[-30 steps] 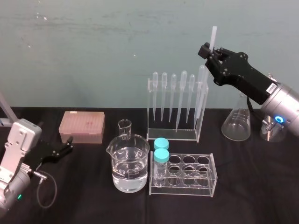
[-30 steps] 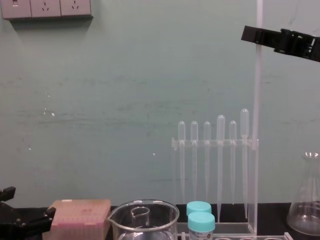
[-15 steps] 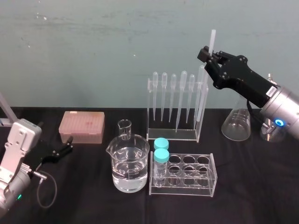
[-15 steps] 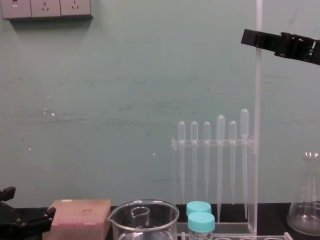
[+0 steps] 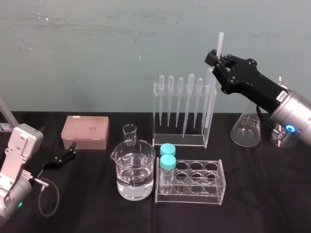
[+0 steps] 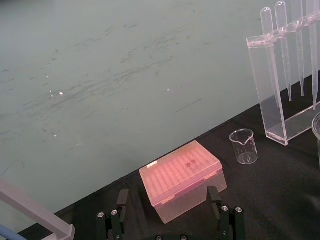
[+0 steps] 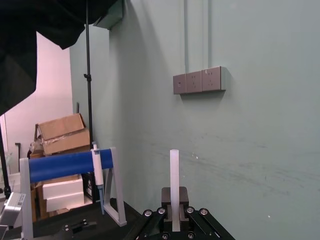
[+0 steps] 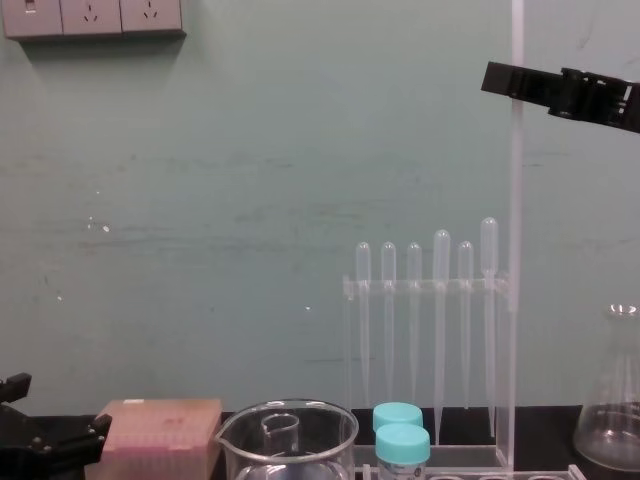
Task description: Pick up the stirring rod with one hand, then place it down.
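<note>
Stirring rod [image 5: 220,42]: is standing almost upright at the right end of the pipette rack [image 5: 181,140]. Its top is rising well above the rack and its lower end [image 8: 515,300] is reaching down by the rack's top bar. Contact with the rack cannot be told.
Right gripper [image 5: 217,57]: is pinching the rod high up, above the pipette bulbs, with its fingers pressed on it from both sides. In the right wrist view the rod [image 7: 174,175] is sticking up from between the pads.
Pipettes [image 5: 180,97]: are hanging in a row in the rack, just left of the rod.
Left gripper [image 5: 65,156]: is lying low at the left of the black table [image 5: 272,194], fingers spread around nothing, near the pink tip box [image 5: 85,131].
Large beaker [image 5: 133,174]: is sitting in front of the rack, touching nothing of the rod.
Tube rack [image 5: 190,180]: is carrying two blue-capped tubes [image 5: 168,155].
Conical flask [image 5: 245,128]: is standing beneath the right arm.
</note>
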